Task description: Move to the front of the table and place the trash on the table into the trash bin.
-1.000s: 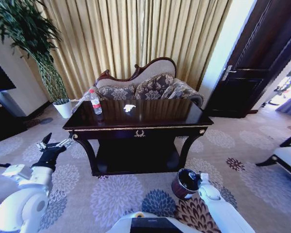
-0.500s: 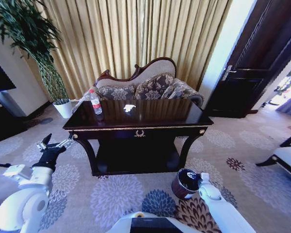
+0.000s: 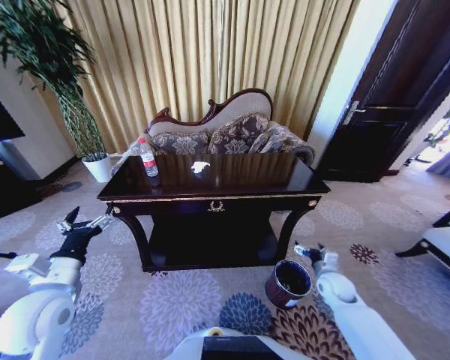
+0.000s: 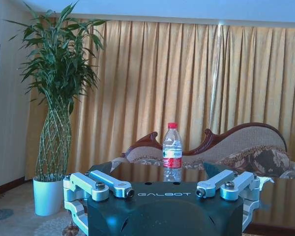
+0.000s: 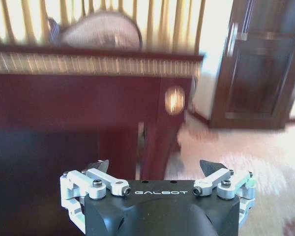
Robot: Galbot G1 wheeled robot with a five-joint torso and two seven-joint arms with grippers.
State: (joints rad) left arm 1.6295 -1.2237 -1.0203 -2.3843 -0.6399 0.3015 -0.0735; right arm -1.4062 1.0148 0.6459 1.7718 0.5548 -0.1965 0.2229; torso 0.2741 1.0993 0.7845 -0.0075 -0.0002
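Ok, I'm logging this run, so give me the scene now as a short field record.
table: dark, glossy, ahead of the robot
water bottle: upright on the tabletop, left end
paper scrap: on the tabletop, near centre
trash bin: on the carpet by the table's front right leg
left gripper: open, empty
right gripper: open, up to the right of the bin

We see the glossy near-black bench (image 3: 240, 176) with gold edge trim, standing on the patterned carpet (image 3: 172, 300). On its top, a clear water bottle (image 3: 148, 157) stands upright near our left end, and a crumpled white paper scrap (image 3: 200, 166) lies near the middle. The maroon trash bin (image 3: 288, 283) sits on the carpet by the bench's front right leg.
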